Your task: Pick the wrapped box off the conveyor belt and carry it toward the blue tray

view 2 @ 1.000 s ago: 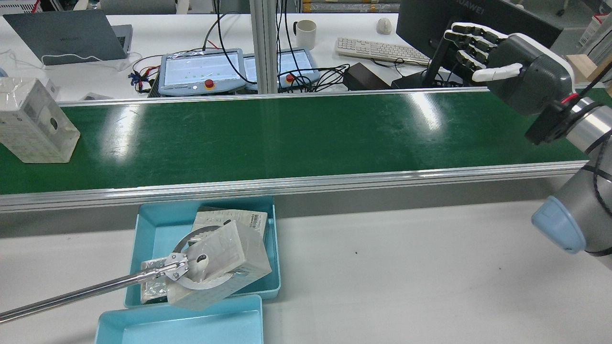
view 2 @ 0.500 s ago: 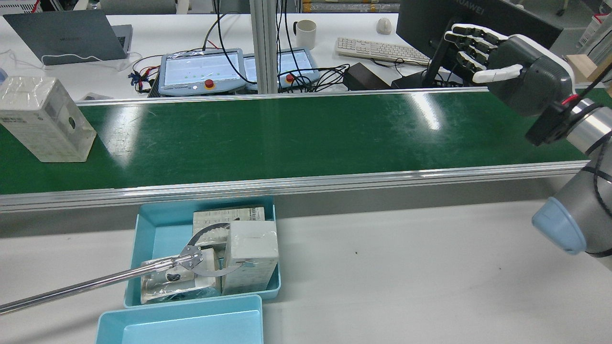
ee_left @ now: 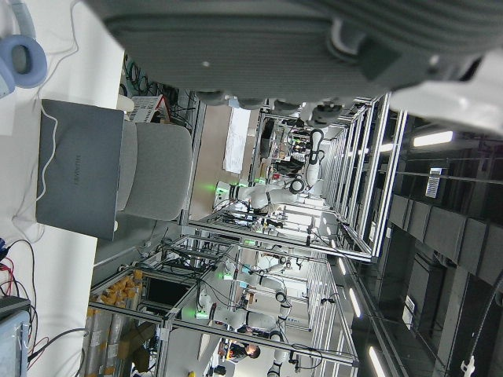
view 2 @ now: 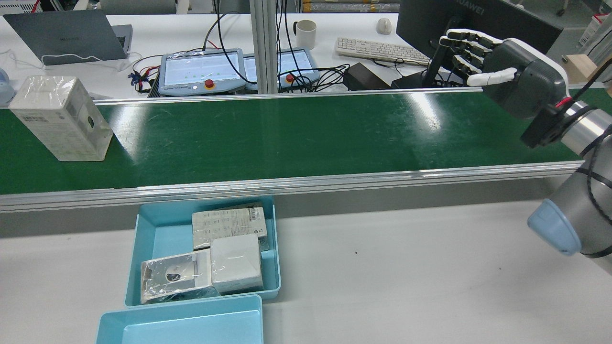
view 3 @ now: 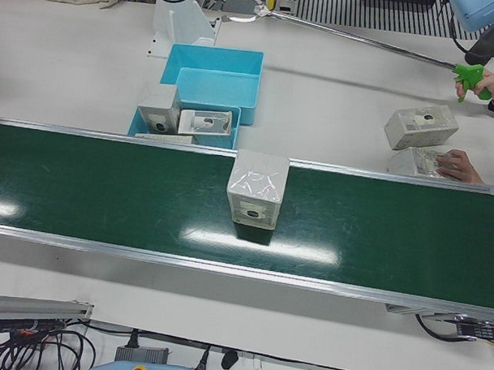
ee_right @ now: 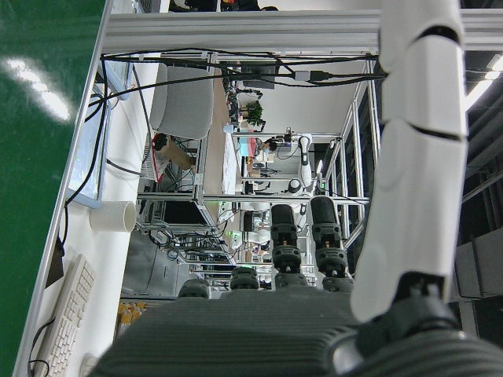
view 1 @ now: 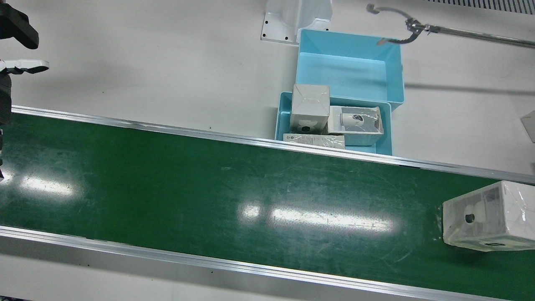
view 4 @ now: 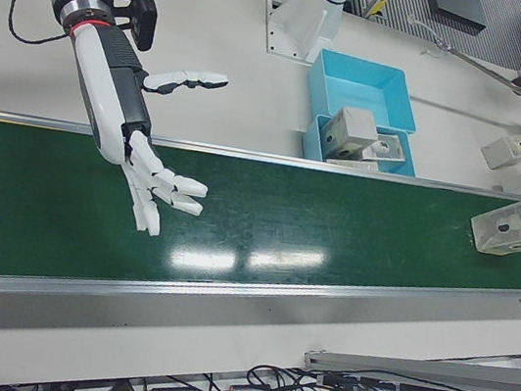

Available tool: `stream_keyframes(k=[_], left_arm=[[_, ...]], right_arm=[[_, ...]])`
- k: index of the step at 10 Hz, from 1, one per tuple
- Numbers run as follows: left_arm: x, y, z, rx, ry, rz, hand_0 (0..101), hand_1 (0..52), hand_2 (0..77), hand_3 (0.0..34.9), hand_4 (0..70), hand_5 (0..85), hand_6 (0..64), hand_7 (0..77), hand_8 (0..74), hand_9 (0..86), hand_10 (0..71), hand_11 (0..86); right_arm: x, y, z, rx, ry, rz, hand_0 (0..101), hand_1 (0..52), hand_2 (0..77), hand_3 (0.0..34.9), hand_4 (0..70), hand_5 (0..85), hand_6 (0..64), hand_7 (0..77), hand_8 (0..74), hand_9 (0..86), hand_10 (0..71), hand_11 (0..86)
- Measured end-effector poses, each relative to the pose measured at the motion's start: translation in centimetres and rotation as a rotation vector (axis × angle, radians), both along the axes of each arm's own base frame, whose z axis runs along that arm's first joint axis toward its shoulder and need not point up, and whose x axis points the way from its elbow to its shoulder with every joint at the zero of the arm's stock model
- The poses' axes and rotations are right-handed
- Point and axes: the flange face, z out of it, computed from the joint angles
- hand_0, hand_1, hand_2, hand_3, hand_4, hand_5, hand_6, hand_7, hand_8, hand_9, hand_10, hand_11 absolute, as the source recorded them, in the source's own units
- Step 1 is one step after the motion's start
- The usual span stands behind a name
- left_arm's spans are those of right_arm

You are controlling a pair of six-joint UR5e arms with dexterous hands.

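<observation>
Right robot hand [view 4: 157, 189] spread, empty | wrapped box [view 2: 60, 117] upright on conveyor belt [view 2: 287, 138]

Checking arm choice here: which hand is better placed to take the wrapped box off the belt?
Probably the right hand: it hangs open over the belt, though far from the wrapped box. The left hand shows only in its own camera, its place unclear.

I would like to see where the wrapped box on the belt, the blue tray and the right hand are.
wrapped box [view 2: 60, 117], rear view, its front face.
blue tray [view 2: 158, 229], rear view, bare floor.
right hand [view 4: 149, 178], right-front view, the palm.
</observation>
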Motion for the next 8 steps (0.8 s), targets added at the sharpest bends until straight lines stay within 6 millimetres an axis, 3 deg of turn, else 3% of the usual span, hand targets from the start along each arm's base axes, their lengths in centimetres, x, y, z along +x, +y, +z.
stream_keyframes(k=[4, 6, 8], left_arm=[[0.0, 0.0, 0.0, 0.0, 0.0, 0.0, 0, 0.0, 0.5, 0.0, 0.0, 1.1, 0.0, 0.5, 0.5, 0.0, 0.5, 0.0], [0.0, 0.0, 0.0, 0.0, 0.0, 0.0, 0, 0.0, 1.1, 0.0, 0.0, 1.1, 0.0, 0.5, 0.5, 0.0, 0.5, 0.0], [0.0, 0.0, 0.0, 0.0, 0.0, 0.0, 0, 0.0, 1.1, 0.0, 0.0, 1.1, 0.0, 0.5, 0.5, 0.0, 0.5, 0.0]], right_arm=[[-0.8, -1.4, 0.9, 0.009, -0.007, -0.003, 47, 11.5, 12.0, 6.9, 12.0, 22.9, 4.4, 18.5, 0.5, 4.9, 0.0, 1.6], [-1.3, -2.3, 1.6, 0.037, -0.023, -0.005, 47, 12.5, 13.1, 2.9, 15.8, 24.0, 4.9, 19.6, 0.5, 4.9, 2.2, 4.4], [-1.5, -2.6, 1.6, 0.057, -0.038, -0.007, 47, 12.5, 13.1, 2.9, 15.8, 24.0, 4.9, 19.6, 0.5, 4.9, 2.2, 4.4]])
